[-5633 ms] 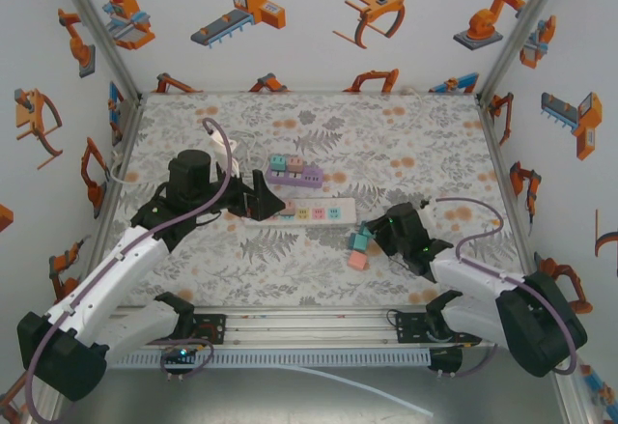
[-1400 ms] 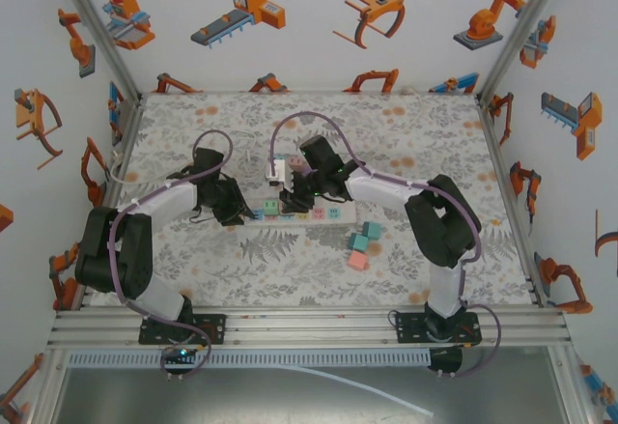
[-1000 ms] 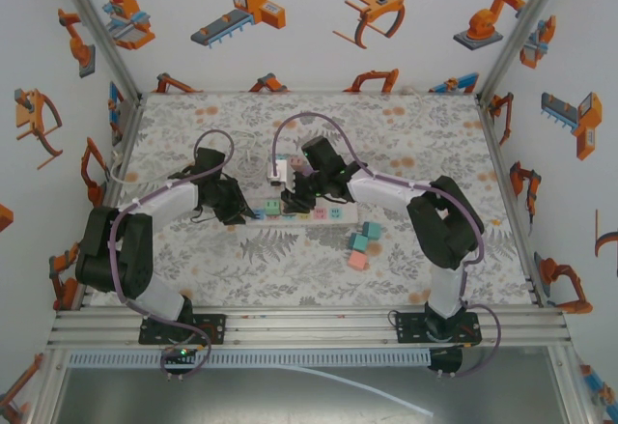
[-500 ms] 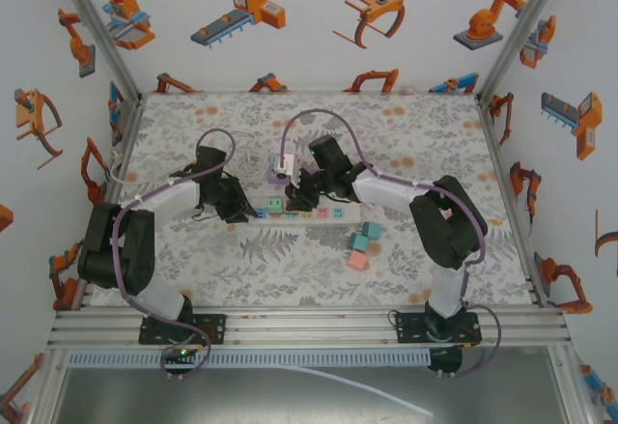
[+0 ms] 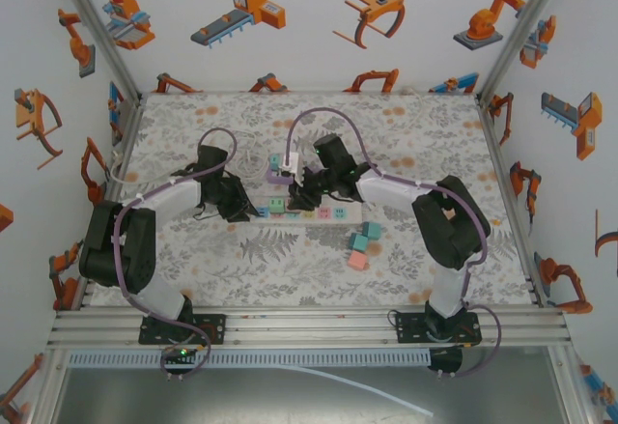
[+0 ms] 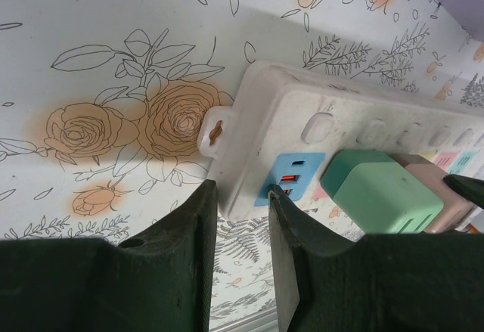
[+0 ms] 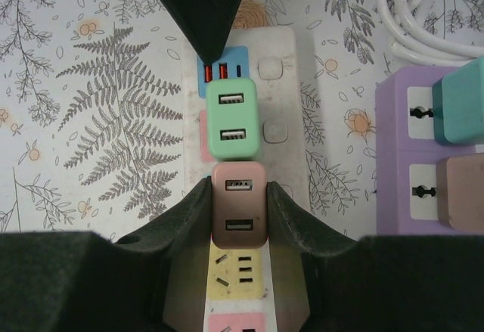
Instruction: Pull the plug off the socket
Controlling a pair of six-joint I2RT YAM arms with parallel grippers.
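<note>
A white power strip (image 7: 283,158) lies across the table, also seen in the top view as the strip (image 5: 333,213). A green plug (image 7: 233,116) and a brownish-pink plug (image 7: 238,211) stand in a row on it. My right gripper (image 7: 238,196) is shut on the pink plug, one finger on each side. I cannot tell whether its pins are still in the socket. My left gripper (image 6: 242,196) is shut on the strip's end. Its right fingertip (image 6: 283,200) rests on the strip's blue USB end (image 6: 291,177), next to the green plug (image 6: 382,192).
A purple power strip (image 7: 412,150) with teal and pink plugs lies just behind the white one, beside a coiled white cable (image 7: 423,7). Loose teal and pink cubes (image 5: 360,248) sit in front of the strip. Printed walls enclose the table.
My right wrist has moved far to the left and back and shut on the pink plug. The left gripper has stayed at the strip's end.
</note>
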